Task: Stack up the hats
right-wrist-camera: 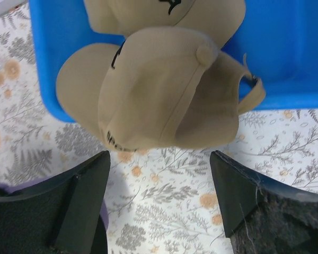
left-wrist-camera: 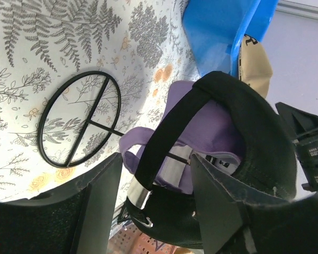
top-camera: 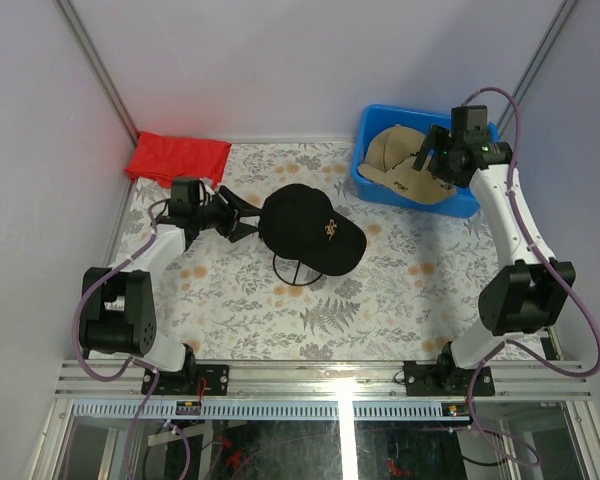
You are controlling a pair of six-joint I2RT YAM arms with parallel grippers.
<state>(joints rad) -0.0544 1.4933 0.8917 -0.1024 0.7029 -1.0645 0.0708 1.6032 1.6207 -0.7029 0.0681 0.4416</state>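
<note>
The left tool (left-wrist-camera: pixel 156 156) stands partly open and grips nothing; the black hat (left-wrist-camera: pixel 265 137)'s back strap crosses its gap. Under that hat, one lavender hat (left-wrist-camera: pixel 212 127) shows only in part. Beyond lies one wire stand (left-wrist-camera: pixel 79 121) ring on the worktop (left-wrist-camera: pixel 21 53). The right tool (right-wrist-camera: pixel 160 156) gapes wide and empty. Just ahead, the nearer tan hat (right-wrist-camera: pixel 164 90) overhangs one blue bin (right-wrist-camera: pixel 291 53); the farther tan hat (right-wrist-camera: pixel 148 10) is cut off.

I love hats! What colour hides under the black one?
Purple hat; best in left wrist view.
</note>
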